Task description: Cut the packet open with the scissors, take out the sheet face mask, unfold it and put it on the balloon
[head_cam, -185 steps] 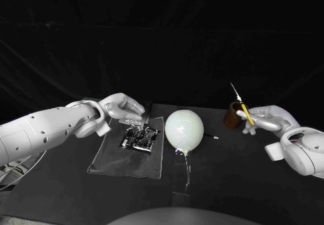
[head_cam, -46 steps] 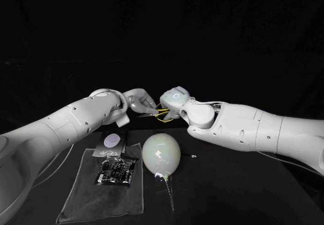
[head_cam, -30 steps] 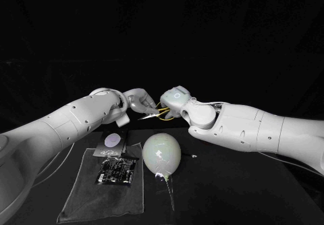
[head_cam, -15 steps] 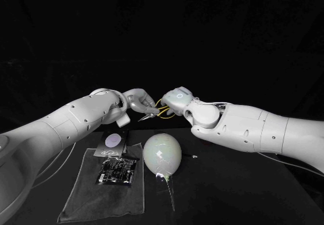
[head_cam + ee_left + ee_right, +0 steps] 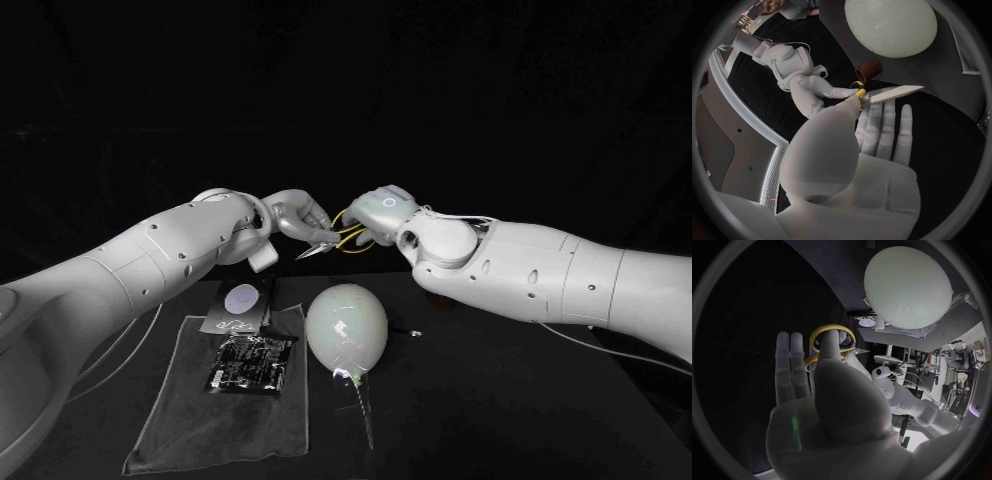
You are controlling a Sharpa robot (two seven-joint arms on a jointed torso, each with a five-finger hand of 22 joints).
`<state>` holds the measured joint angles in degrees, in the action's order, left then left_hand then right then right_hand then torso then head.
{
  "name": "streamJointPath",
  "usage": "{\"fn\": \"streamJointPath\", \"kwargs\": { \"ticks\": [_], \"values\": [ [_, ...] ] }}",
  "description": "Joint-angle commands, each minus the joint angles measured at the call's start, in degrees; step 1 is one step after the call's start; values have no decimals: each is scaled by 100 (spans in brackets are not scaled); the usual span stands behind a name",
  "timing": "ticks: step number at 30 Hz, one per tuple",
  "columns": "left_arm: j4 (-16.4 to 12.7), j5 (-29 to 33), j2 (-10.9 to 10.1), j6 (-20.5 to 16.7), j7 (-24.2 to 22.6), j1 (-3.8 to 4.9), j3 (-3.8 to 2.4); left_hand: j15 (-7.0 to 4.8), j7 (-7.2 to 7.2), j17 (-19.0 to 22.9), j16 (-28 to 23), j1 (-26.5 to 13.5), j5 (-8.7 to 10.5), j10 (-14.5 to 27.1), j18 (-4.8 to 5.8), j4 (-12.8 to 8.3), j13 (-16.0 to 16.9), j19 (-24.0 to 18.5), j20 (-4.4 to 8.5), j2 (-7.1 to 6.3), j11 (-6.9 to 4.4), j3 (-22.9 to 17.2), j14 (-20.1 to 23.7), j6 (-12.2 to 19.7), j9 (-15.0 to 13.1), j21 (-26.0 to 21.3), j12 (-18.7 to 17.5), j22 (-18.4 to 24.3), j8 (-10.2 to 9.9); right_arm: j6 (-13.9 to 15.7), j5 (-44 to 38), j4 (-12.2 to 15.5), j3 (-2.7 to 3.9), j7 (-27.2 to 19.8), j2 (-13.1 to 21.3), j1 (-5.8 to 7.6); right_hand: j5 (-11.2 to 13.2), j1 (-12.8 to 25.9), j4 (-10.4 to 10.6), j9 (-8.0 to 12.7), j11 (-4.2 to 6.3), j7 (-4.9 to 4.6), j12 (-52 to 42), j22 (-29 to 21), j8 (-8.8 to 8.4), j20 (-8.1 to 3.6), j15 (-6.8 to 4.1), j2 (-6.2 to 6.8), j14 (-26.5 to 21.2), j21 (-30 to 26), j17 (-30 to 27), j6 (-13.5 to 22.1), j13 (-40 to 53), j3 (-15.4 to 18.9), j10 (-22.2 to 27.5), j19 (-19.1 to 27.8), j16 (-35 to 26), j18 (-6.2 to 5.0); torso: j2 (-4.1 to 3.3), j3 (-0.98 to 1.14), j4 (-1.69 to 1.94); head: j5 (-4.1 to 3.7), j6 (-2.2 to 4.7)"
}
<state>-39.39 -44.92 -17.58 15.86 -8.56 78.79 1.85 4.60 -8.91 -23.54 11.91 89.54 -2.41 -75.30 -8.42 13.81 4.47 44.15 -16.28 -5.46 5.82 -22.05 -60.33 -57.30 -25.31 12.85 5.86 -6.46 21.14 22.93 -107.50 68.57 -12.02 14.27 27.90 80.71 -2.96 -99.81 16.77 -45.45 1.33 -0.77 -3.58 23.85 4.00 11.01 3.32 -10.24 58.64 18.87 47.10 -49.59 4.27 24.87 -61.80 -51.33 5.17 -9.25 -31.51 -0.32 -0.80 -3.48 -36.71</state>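
Left hand (image 5: 299, 222): raised over the far side of the table (image 5: 490, 400), thumb pressed against flat fingers. It pinches the scissors (image 5: 333, 238) near the pivot, and the blades poke out toward 7 o'clock.
Right hand (image 5: 378, 208): meets the left from 3 o'clock. Its thumb is threaded through a yellow loop and its other fingers lie straight beside the loops, so it holds the handle end.
Scissors: in the air at 12 o'clock from the balloon (image 5: 348, 330), shared by both hands.
Packet (image 5: 251, 362): looks uncut. It lies flat on the grey cloth (image 5: 202, 430), just beside the balloon at its 8 o'clock. A dark card with a pale oval (image 5: 240, 305) lies at the packet's 12 o'clock.
Step, as I judge it: the right hand is seating its grip in the loops while the left steadies the blades.
Risk: if the left hand lets go before the loops are properly seated, the scissors could tip or drop point first — the balloon and packet lie below, and a puncture would spoil the task.
Risk: a shallow hold in the loops would leave the blades hard to work.
Hidden: the thumb covers the second loop, so I cannot tell whether a finger sits in it. The packet's edges are too small to read.
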Motion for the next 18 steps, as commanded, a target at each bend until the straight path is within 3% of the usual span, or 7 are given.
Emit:
{"fn": "streamJointPath", "kwargs": {
  "ticks": [1,3,5,10,14,15,18],
  "values": [
    [-45,84,19,190,193,-12,5,-3,3,-12,-30,-58,-35,-119,-40,-621,18,50,-4,24,-68,-666,-41,35,-30,40,-4,-11,31,577,332,62,25,-400,10,36,13,-62,-14,59,57,23,-4,-57,-33,50,66,-27,-186,-134,-54,41,-55,9,-3,191,-59,85,2,1,-3,-5,-3],
    [-49,85,15,202,233,-12,5,-3,2,-16,-33,-78,-35,-122,-44,-636,20,54,-5,23,-68,-685,-44,40,-42,46,-5,-13,35,670,452,88,26,-503,41,39,5,-85,-9,136,77,49,1,-264,-31,211,201,-49,-621,-555,-209,51,-74,8,26,785,-150,268,2,1,0,-6,-5],
    [-52,86,9,203,264,-12,5,-3,3,-21,-35,-99,-35,-125,-47,-652,22,55,-5,22,-68,-706,-47,45,-56,51,-7,-15,41,757,580,111,27,-614,73,42,10,-115,-16,164,81,57,4,-326,-32,242,231,-51,-700,-663,-263,61,-75,6,47,911,-158,292,1,2,2,-3,-4],
    [-50,87,-5,193,316,-12,5,-5,3,-29,-39,-127,-35,-131,-51,-679,25,54,-5,21,-69,-736,-53,51,-76,57,-7,-18,48,904,881,150,29,-843,142,51,10,-241,-18,300,88,66,8,-642,-31,448,375,-67,-1071,-1177,-569,140,-76,11,172,1489,-156,431,1,2,-5,6,3],
    [-46,88,-12,182,344,-12,5,-5,2,-39,-45,-171,-35,-139,-60,-718,30,53,-2,18,-69,-780,-61,59,-106,67,-9,-22,58,911,1099,186,31,-1016,193,57,12,-227,-17,335,67,56,10,-696,-36,476,334,-30,-1122,-1243,-642,188,-76,25,217,1527,-157,422,2,3,-2,10,2],
    [-45,88,-13,179,350,-11,5,-5,2,-42,-47,-188,-35,-141,-63,-731,32,53,-3,18,-69,-794,-65,63,-116,71,-9,-24,62,872,1158,198,31,-1065,205,59,10,-180,-16,363,91,77,6,-824,-30,515,228,-2,-1228,-1366,-720,227,-74,19,258,1761,-161,444,2,4,-2,10,2],
    [-44,88,-13,176,359,-11,5,-7,3,-48,-51,-214,-35,-146,-66,-755,36,53,-3,16,-70,-820,-70,67,-135,77,-10,-27,68,793,1235,208,31,-1121,218,63,11,-145,-17,394,148,125,12,-969,-29,537,218,25,-1353,-1474,-807,263,-76,-9,329,2021,-163,460,1,2,-2,14,-2]
  ]
}}
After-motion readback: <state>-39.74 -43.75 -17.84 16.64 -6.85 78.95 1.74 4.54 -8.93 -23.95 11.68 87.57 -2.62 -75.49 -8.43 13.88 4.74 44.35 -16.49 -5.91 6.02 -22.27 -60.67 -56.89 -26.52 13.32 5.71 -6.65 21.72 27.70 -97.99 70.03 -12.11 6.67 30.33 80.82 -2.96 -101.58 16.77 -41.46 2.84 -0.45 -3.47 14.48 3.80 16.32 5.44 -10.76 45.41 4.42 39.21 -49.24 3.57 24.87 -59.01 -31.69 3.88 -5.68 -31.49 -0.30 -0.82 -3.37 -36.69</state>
